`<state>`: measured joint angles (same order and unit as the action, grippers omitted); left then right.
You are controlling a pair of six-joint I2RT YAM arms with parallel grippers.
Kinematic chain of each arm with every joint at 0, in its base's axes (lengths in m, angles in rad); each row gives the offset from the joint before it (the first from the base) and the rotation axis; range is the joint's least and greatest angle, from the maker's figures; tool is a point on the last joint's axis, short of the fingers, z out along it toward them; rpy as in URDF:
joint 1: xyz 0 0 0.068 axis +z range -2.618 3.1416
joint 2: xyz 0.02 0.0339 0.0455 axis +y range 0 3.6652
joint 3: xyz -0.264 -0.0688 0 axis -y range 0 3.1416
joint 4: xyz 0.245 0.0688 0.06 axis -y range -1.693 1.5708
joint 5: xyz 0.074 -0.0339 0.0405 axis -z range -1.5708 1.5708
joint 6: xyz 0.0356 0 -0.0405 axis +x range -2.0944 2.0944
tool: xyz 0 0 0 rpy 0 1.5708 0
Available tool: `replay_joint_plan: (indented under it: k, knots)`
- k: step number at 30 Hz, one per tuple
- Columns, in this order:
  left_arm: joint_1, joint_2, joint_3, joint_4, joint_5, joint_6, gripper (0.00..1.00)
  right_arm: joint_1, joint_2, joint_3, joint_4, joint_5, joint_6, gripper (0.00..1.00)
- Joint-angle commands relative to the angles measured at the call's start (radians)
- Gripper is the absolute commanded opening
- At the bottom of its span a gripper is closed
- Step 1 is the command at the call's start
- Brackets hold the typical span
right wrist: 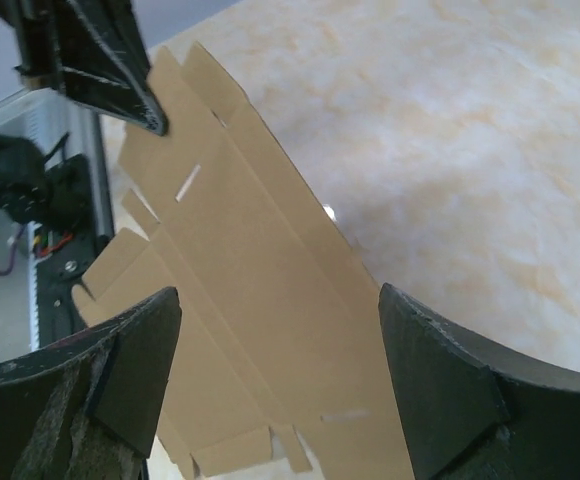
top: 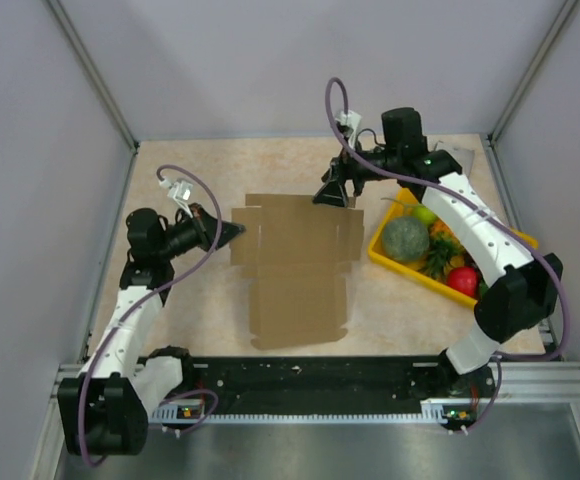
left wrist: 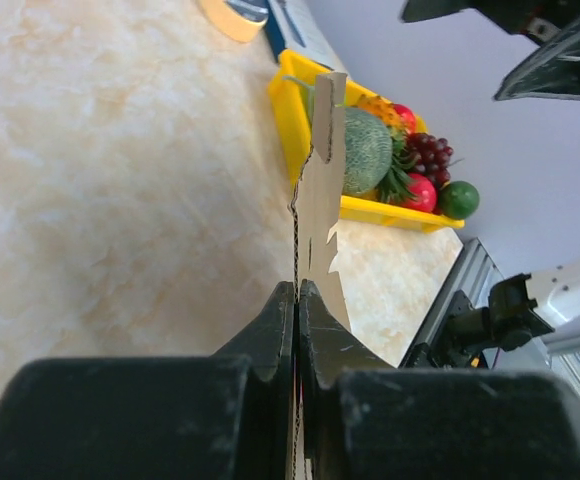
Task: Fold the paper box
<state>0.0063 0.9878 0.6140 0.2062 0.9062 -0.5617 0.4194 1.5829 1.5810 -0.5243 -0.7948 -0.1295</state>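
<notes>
Two arms meet a flat, notched brown cardboard paper box (top: 295,270) spread mid-table on the mottled beige tabletop (top: 190,300). Left gripper (top: 232,232) pinches its left edge, fingers clamped tight. Right gripper (top: 333,197) hovers at its far right corner, fingers spread wide.

left arm (top: 130,306): white links, black joints | right arm (top: 470,225): same, row of small dark dots along white link | purple cables (top: 328,103) off both wrists, white connectors (top: 180,187) | left end effector (top: 237,231), right end effector (top: 334,197): matte black, scuffed fingers (right wrist: 440,385)
</notes>
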Motion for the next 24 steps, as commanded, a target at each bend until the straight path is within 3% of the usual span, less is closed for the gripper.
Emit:
replay_joint_plan:
  k: [1, 6, 17, 24]
  knots:
    - [-0.003, -0.066, 0.058, -0.008, 0.108, 0.043, 0.01, 0.015, 0.075, 0.126, -0.092, -0.253, -0.168, 0.79]
    - [-0.003, -0.087, 0.069, -0.014, 0.154, 0.062, 0.01, 0.019, 0.135, 0.174, -0.123, -0.384, -0.199, 0.75]
    - [-0.046, -0.046, 0.144, -0.001, 0.232, 0.074, 0.01, 0.076, 0.195, 0.16, -0.152, -0.426, -0.226, 0.58]
    - [-0.055, -0.028, 0.207, -0.059, 0.25, 0.157, 0.01, 0.076, 0.158, 0.148, -0.21, -0.465, -0.269, 0.46]
